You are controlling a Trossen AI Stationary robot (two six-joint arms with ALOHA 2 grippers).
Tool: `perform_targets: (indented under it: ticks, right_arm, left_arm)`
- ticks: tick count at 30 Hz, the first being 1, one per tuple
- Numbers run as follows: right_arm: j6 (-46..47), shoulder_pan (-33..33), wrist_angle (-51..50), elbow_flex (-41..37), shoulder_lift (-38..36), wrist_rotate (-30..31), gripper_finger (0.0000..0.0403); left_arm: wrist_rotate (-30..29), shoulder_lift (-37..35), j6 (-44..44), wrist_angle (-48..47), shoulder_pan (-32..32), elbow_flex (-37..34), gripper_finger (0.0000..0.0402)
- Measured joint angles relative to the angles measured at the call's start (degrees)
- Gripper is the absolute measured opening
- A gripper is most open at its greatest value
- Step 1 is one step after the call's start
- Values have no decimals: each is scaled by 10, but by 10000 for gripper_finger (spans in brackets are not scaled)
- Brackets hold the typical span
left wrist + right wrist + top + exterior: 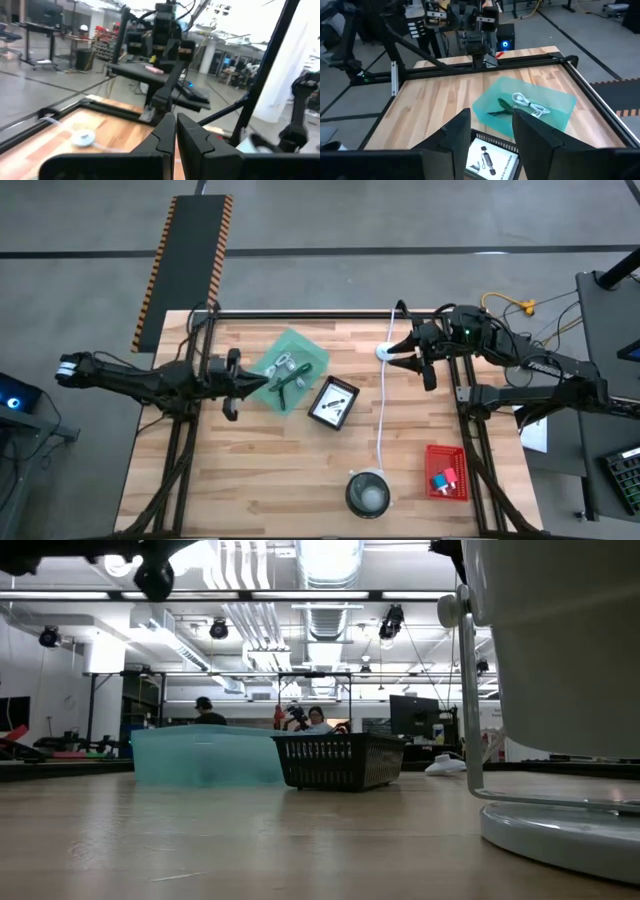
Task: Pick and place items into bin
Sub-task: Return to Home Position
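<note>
2 adaptors, blue (438, 482) and red (451, 476), are held in the red bin (441, 452) nearest. Farther off, white cables (281, 366) are seen in the green bin (300, 340), with the left gripper (175, 127) clenched empty beside it. Farthest, the right gripper (491, 120) is spread, empty.

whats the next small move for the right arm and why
Probably close the right gripper: it is open and empty near the cord's puck, the cables already lie in the green bin, and the adaptors sit in the red bin. The left gripper is moving, shut, beside the green bin.
</note>
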Motion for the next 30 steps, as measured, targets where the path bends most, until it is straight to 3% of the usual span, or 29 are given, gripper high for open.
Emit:
perform_targets:
  ticks: [5,20,24,30]
  right_arm:
    - [0,-6,0,0,0,0,132]
    - [-44,-46,6,0,-3,1,132]
    - [-49,-52,37,-3,-8,-3,132]
    - [30,-53,223,-79,-28,-76,130]
  left_arm:
    - [-29,-88,25,-7,-15,-63,0]
    - [-10,-362,37,-17,-16,-241,0]
    - [-27,-343,48,-22,-16,-239,0]
    - [-34,-337,22,-16,-16,-239,0]
